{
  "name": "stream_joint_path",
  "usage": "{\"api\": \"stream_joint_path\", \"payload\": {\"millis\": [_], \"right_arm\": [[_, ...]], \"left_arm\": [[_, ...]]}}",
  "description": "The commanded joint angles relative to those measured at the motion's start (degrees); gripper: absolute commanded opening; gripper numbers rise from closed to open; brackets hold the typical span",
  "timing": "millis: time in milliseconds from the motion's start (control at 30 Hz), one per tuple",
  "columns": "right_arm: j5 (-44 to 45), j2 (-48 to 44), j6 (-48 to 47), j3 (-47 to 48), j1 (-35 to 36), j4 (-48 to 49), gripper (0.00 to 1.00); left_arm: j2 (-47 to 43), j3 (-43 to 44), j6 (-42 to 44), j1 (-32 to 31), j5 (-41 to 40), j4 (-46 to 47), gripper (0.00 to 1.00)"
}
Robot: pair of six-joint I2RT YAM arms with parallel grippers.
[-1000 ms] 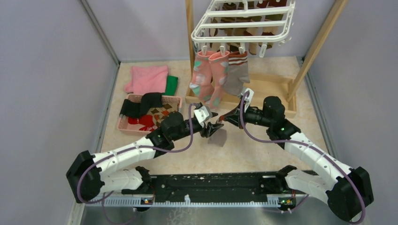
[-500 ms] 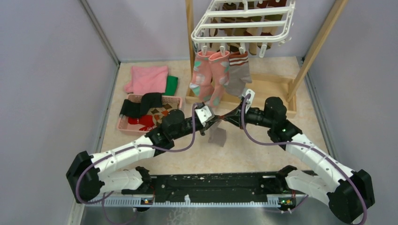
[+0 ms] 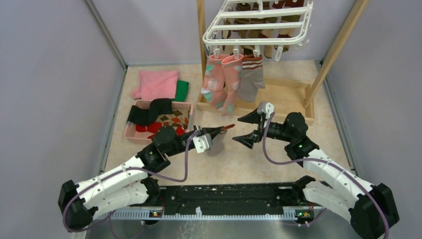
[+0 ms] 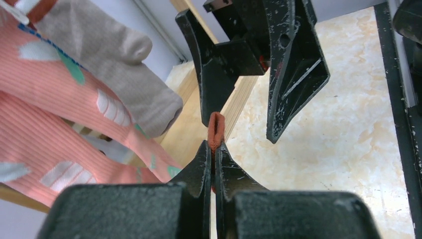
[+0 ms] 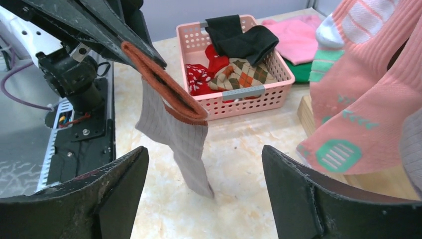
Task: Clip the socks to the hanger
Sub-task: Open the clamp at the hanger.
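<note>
A grey sock (image 3: 215, 145) with a brown-red cuff (image 4: 216, 128) hangs from my left gripper (image 3: 220, 131), which is shut on the cuff (image 5: 164, 87). The sock's body (image 5: 176, 134) dangles above the table. My right gripper (image 3: 237, 130) stands open just to the right of the cuff, not touching it, and its two fingers (image 4: 293, 64) face the left gripper (image 4: 215, 149). In the right wrist view the right gripper (image 5: 204, 150) has nothing between its fingers. The white hanger (image 3: 259, 22) hangs above, with two pink socks (image 3: 221, 84) and a grey sock (image 3: 250, 78) clipped to it.
A pink basket (image 3: 130, 132) with dark and patterned socks sits at the left, showing as a basket (image 5: 249, 93) in the right wrist view. Behind it lie a folded pink cloth (image 3: 157, 83) and a green cloth (image 3: 182, 89). The wooden frame (image 3: 201, 45) holds the hanger; its base (image 3: 286, 97) lies behind the grippers.
My left gripper shut on the sock's cuff. Then my right gripper opened, let go of the cuff and drew back right. The left arm pulled back left with the sock.
</note>
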Motion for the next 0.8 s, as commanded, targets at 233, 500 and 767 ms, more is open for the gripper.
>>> {"api": "stream_joint_path", "payload": {"millis": [233,500,767], "right_arm": [[-3.5,1.6,8.6,-4.2,2.4,25.9,0.86],[-0.7,2.8,8.3,-4.3,4.4,26.8,0.83],[0.5,3.0,7.3,-2.8,4.4,23.2,0.55]], "left_arm": [[-1.0,-3.7,4.4,-0.3,9.0,10.3,0.0],[1.2,-5.1,3.4,-0.3,9.8,17.7,0.0],[2.1,-5.4,3.3,-0.3,9.0,20.3,0.0]]}}
